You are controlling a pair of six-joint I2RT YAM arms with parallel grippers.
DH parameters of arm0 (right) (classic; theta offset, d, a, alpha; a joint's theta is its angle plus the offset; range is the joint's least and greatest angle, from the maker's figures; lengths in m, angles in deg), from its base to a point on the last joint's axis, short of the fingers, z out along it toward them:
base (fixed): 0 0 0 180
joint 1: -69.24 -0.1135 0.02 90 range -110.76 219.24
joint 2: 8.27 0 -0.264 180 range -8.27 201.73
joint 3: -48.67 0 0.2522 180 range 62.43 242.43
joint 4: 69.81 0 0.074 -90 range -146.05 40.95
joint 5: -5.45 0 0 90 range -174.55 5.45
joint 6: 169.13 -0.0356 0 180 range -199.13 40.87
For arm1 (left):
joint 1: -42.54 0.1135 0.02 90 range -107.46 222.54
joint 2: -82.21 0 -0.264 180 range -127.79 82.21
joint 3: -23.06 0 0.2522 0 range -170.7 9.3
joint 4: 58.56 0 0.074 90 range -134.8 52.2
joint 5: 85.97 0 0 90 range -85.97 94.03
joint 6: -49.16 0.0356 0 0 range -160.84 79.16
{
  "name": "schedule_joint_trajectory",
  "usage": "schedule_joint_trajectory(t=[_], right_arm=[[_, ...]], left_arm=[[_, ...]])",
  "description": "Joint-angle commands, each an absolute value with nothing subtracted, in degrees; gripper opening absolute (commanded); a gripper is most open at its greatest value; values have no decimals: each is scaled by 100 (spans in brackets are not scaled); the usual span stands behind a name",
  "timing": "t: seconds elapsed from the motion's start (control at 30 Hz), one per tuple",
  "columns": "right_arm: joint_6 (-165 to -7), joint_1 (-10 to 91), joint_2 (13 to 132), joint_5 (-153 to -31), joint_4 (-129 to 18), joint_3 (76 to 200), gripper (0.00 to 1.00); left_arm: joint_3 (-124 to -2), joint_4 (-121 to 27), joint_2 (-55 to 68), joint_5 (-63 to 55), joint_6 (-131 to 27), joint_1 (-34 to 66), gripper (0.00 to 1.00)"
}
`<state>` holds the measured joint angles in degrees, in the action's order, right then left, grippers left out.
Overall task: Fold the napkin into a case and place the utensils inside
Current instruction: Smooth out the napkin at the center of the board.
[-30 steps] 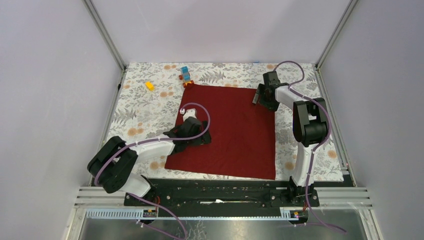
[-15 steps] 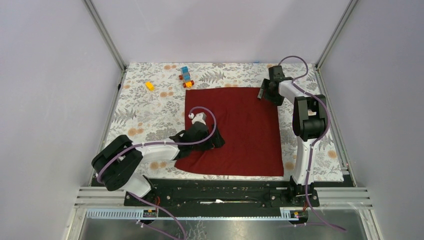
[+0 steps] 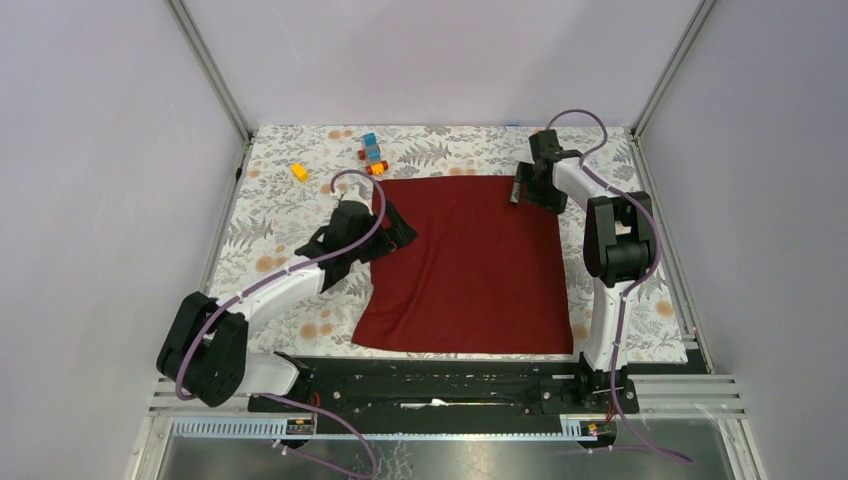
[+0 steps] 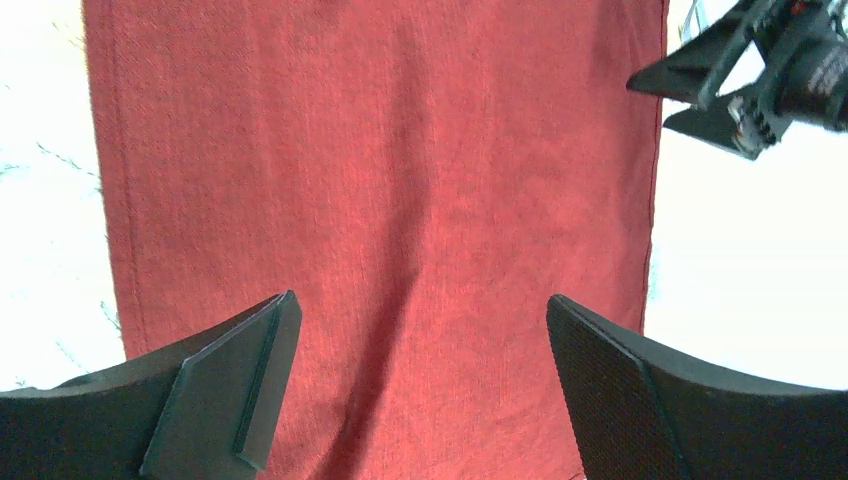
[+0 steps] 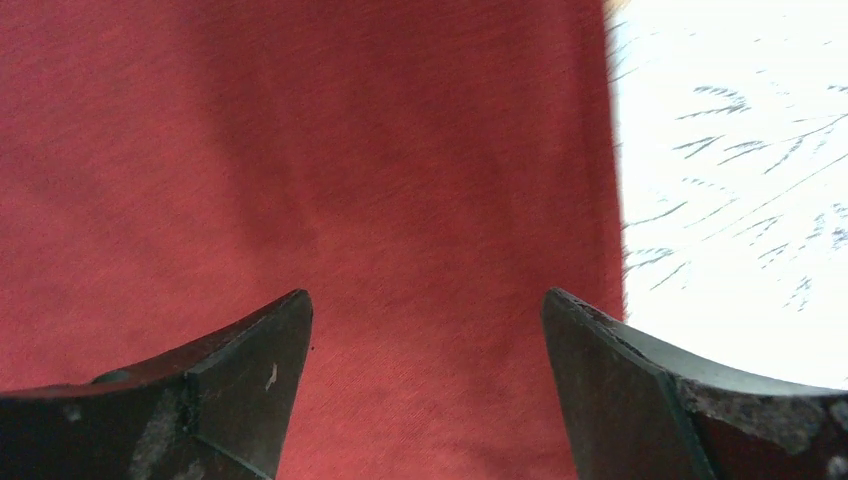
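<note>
The dark red napkin (image 3: 470, 265) lies spread flat and unfolded on the flowered tablecloth; no case shows. My left gripper (image 3: 398, 230) hovers open over the napkin's left edge, toward the far corner. In the left wrist view the cloth (image 4: 400, 170) fills the gap between its wide-apart fingers (image 4: 420, 303), which hold nothing. My right gripper (image 3: 517, 192) stands open at the napkin's far right corner. Its wrist view has red cloth (image 5: 350, 150) under the parted fingers (image 5: 425, 298), nothing gripped. The utensils are out of view.
Small blue and orange toy blocks (image 3: 372, 152) sit just beyond the napkin's far left corner, a yellow one (image 3: 299, 171) further left. The flowered tablecloth (image 3: 290, 240) borders the napkin on all sides. Metal frame posts and grey walls enclose the table.
My left arm swung from the napkin's middle to its far left edge. The napkin shifted right and straightened. The right gripper drifted slightly toward the far edge and opened a little wider.
</note>
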<state>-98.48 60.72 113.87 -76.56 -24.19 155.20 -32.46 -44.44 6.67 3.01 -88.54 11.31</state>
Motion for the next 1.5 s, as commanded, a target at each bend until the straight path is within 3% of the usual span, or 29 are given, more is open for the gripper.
schedule_joint_trajectory(t=[0.0,0.23,0.5,0.83,0.97,1.07,1.17,1.47], right_arm=[[-9874,5408,10578,-7999,-2429,15280,92],[-10137,4765,10036,-8650,-3119,14360,96],[-10148,4782,9801,-8756,-3550,13777,97],[-10459,5703,9557,-9286,-3917,13399,97],[-10454,5724,9301,-9097,-3952,13201,97],[-10221,5410,9039,-8284,-3718,13172,99],[-10169,5205,8860,-8065,-3318,13207,99],[-10561,5165,7740,-8362,-2471,12262,100]], left_arm=[[-3546,-5094,292,-424,-8747,1628,99],[-3933,-6928,-900,330,-8742,2018,99],[-5293,-7598,-2775,358,-8848,2376,99],[-6554,-7072,-4187,338,-8933,2737,99],[-7263,-6672,-4809,144,-8678,2969,99],[-8145,-5764,-5323,-266,-8388,3117,99],[-8185,-5627,-5213,-621,-8353,3180,99],[-6019,-5619,-2869,-835,-8512,3129,99]])
